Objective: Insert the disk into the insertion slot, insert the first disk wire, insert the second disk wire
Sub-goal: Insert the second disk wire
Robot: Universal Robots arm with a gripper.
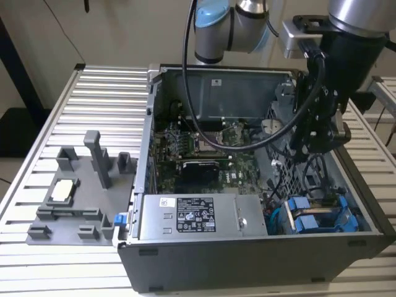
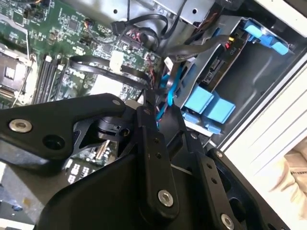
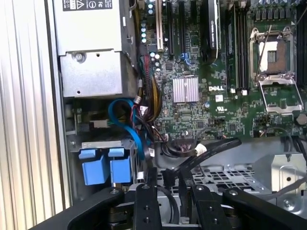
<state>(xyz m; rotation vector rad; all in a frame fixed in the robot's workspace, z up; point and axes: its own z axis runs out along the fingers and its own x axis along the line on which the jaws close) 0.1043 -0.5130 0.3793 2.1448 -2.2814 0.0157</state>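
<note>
The disk sits in the insertion slot at the near right corner of the open computer case, and its blue carrier tabs [image 1: 309, 221] [image 3: 101, 167] [image 2: 206, 106] stick out of the slot. The grey perforated drive cage [image 3: 225, 175] [image 1: 281, 179] lies just beyond them. My gripper [image 1: 309, 145] [image 3: 168, 179] [image 2: 151, 103] hangs inside the case over the cage, a short way from the tabs. Its black fingers [image 3: 149, 178] are part open at the connector end of a black disk wire [image 3: 211, 148]. A blue wire [image 3: 132, 127] [image 2: 168, 91] curves from the disk area toward the green motherboard [image 3: 211, 72].
A silver labelled power-supply box [image 1: 198, 216] [image 3: 93, 52] fills the case's near side beside the disk. Black cables from the arm hang over the motherboard [image 1: 210, 154]. A grey fixture [image 1: 74, 198] stands on the slatted aluminium table [image 1: 93, 99] at the exterior view's left.
</note>
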